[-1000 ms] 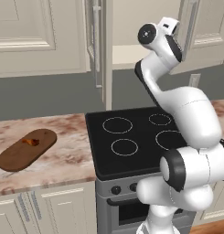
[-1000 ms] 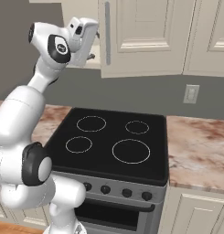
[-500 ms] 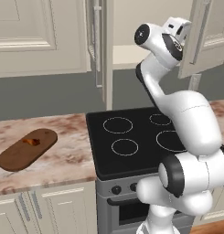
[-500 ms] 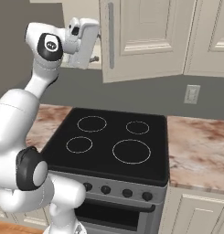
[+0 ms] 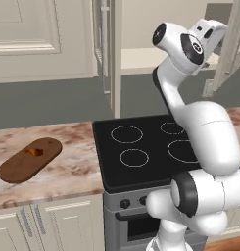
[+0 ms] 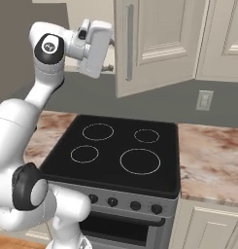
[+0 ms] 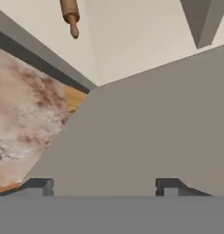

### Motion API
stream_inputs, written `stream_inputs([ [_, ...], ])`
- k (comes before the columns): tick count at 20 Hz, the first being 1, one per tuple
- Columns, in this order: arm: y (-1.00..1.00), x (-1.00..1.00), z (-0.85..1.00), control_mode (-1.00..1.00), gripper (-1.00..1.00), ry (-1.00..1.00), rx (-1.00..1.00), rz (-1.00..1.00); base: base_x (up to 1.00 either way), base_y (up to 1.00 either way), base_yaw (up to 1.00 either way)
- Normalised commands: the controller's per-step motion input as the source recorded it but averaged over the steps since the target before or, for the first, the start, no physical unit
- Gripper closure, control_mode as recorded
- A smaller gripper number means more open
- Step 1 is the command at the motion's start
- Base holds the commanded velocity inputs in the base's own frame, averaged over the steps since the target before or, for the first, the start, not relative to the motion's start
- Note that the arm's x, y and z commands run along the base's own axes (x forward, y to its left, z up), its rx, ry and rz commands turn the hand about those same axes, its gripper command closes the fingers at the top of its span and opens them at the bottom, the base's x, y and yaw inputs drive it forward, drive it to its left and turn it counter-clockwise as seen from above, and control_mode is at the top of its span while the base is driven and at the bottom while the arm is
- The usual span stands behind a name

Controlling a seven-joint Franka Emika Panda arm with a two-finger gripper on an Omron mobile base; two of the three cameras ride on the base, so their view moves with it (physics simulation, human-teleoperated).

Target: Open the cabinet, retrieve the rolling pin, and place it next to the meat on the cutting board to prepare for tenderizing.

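Your cabinet [image 6: 154, 44] stood open, its door edge close beside the raised claw [image 7: 104, 185]. The claw was spread wide, gripping nothing. The rolling pin [image 7: 70, 16] lay on the cream shelf [image 7: 131, 36] ahead; the meat [image 5: 34, 151] sat on the cutting board [image 5: 28, 160].

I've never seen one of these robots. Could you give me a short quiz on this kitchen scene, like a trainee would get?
1. True or false: the cabinet doors are open.
2. Where is the meat? A) on the stove B) on the cutting board C) in the gripper
3. In the hand view, what brown thing pokes in at the top edge?

Key: 1 true. 2 B. 3 the rolling pin; the gripper holds nothing.
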Motion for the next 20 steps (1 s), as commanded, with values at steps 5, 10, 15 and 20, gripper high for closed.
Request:
stream_inputs([
  [5,-0.78,-0.86,-0.1,-1.0,-1.0,-0.04,0.05,-0.22,0.0,0.0,0.0],
  [10,-0.78,-0.73,-0.08,-1.0,-1.0,-0.03,0.06,-0.2,0.0,0.0,0.0],
  [15,-0.72,-0.47,-0.01,-1.0,-1.0,-0.03,0.07,-0.15,0.0,0.0,0.0],
  [20,-0.61,-0.09,0.0,-1.0,-1.0,-0.07,0.07,-0.05,0.0,0.0,0.0],
])
